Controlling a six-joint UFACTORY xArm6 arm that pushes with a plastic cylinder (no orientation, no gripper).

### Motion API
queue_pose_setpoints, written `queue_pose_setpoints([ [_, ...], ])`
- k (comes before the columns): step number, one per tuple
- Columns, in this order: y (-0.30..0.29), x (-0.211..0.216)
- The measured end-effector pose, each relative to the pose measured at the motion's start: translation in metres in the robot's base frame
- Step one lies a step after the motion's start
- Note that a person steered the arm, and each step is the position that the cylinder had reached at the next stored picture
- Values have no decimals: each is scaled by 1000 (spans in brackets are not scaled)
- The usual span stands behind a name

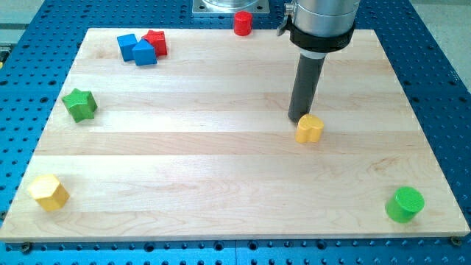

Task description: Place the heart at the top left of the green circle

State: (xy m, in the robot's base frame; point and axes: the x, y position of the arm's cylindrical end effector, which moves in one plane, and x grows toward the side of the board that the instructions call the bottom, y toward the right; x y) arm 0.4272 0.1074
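Blue perforated metal frames a pale wooden surface [221, 162], and on it my blocks are scattered wide. I carry no claw at all, so nothing opens, closes or holds; I end in a straight dark rod, and my tip [301, 119] rests on the wood right of centre.

Touching it, or as good as touching, is the yellow heart [310, 129], which sits just on the near right side of my tip. I cannot tell whether a hair of space remains between us, since the heart hides part of the rod's lower end.

Well apart from both, in the near right corner, stands the green circle [405, 205], a short upright cylinder close to the surface's edge. The heart lies far and to the left of it, with a broad stretch of wood between them.

At the far left, a blue cube sits by a blue triangle, which presses against a red block [156, 41] behind it. On the left edge sits a green star [79, 104]. A yellow hexagon [48, 192] occupies the near left corner. A small red cylinder [243, 23] stands at the far edge, left of my arm's housing.
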Motion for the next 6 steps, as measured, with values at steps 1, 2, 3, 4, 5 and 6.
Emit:
queue_pose_setpoints([
  [1, 4, -6],
  [2, 12, 0],
  [3, 18, 48],
  [4, 54, 96],
  [5, 14, 66],
  [6, -10, 49],
])
